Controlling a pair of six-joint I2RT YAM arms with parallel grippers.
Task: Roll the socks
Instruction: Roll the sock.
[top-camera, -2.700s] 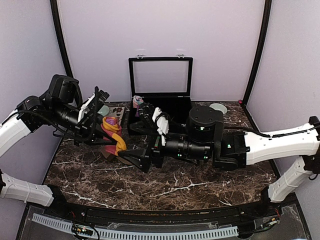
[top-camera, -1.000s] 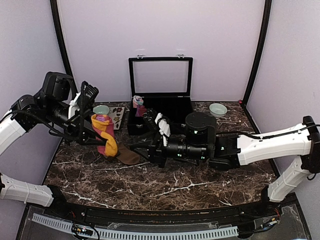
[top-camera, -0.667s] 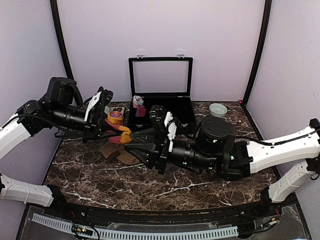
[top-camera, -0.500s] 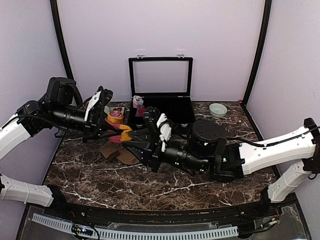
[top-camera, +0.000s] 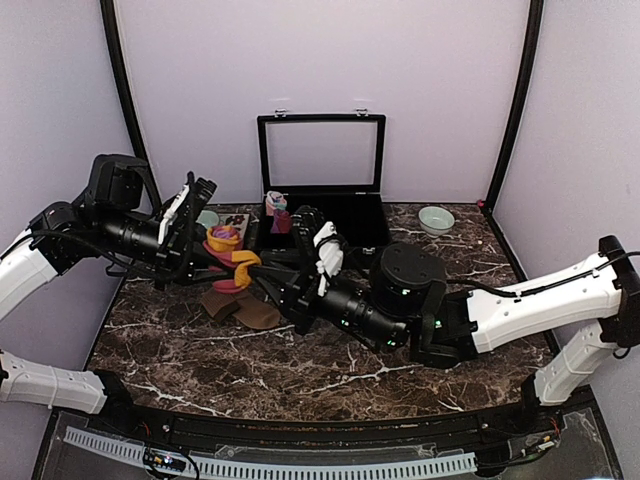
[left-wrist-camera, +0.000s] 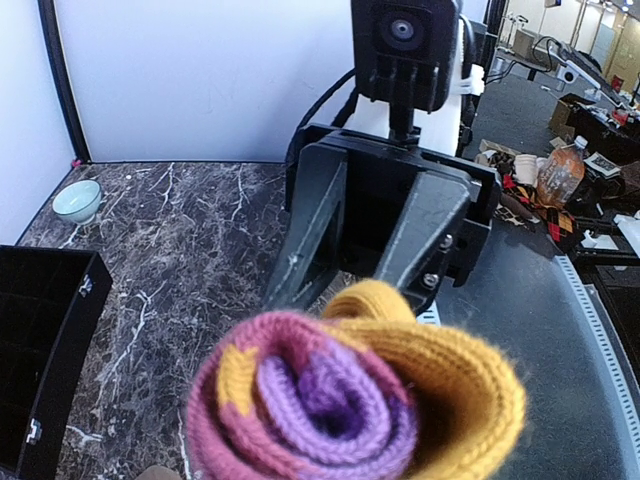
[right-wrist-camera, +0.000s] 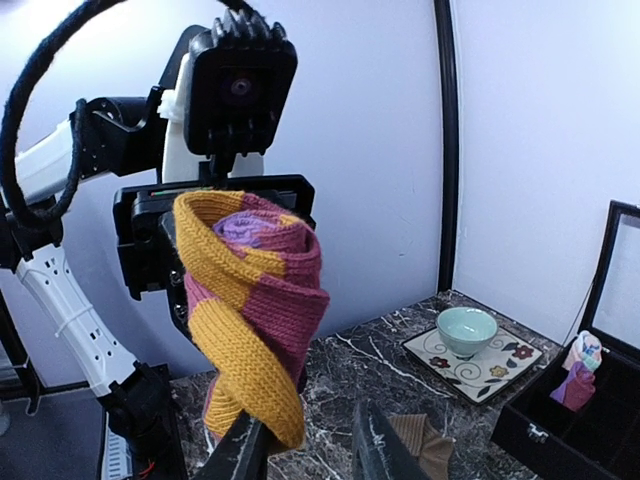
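The red-maroon sock (top-camera: 228, 252) is a rolled bundle held above the table, its purple cuff coiled in the middle (left-wrist-camera: 330, 400). My left gripper (top-camera: 212, 256) is shut on it, and the roll hides its fingers in the left wrist view. The sock's orange toe end (right-wrist-camera: 245, 380) hangs loose and rests against one finger of my right gripper (right-wrist-camera: 305, 452). That gripper's jaws stand apart just below the roll, clamped on nothing. The tan-brown socks (top-camera: 240, 308) lie flat on the marble under both grippers.
An open black box (top-camera: 330, 215) stands at the back, with a pink and light-blue bundle (top-camera: 275, 210) in it. A small bowl (right-wrist-camera: 467, 330) sits on a patterned plate (right-wrist-camera: 500, 365) at the back left. Another bowl (top-camera: 436, 218) is at the back right.
The left gripper still holds the sock pointing at the right gripper. The right gripper has moved only a little, under the orange end.
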